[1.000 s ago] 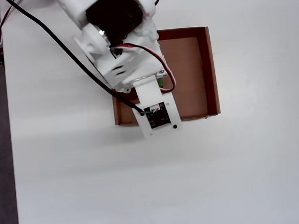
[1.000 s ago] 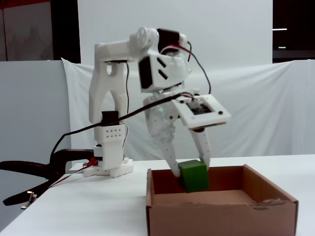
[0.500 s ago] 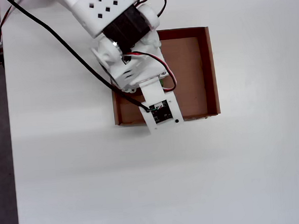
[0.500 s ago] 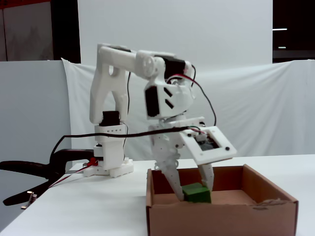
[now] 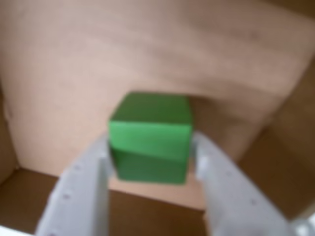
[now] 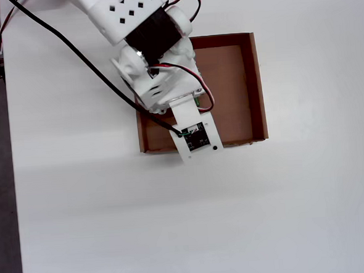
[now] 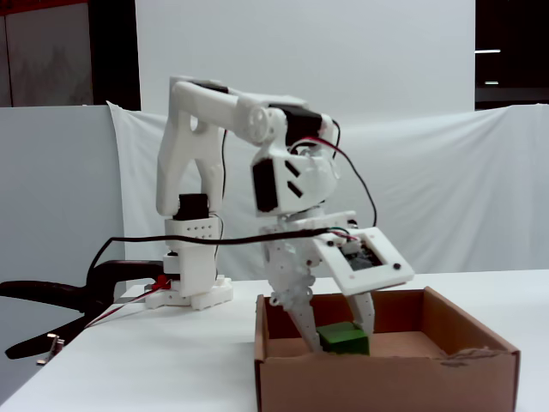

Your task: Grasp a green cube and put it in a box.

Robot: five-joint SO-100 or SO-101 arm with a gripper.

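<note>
The green cube point(image 5: 150, 137) sits pinched between the tool's point(image 5: 150, 162) two fingers, inside the box point(image 7: 386, 378), low over its cardboard floor; whether it touches the floor is unclear. In the overhead view the arm covers the box's point(image 6: 253, 82) left part on the white bench point(image 6: 175, 223).

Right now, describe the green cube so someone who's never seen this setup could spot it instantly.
Find the white table and the shallow brown cardboard box on it, with the white robot arm reaching into it. Inside the box, between the two pale fingers of the claw, is the green cube. It is the only bright green thing there, small and matte against the plain brown floor.
</note>
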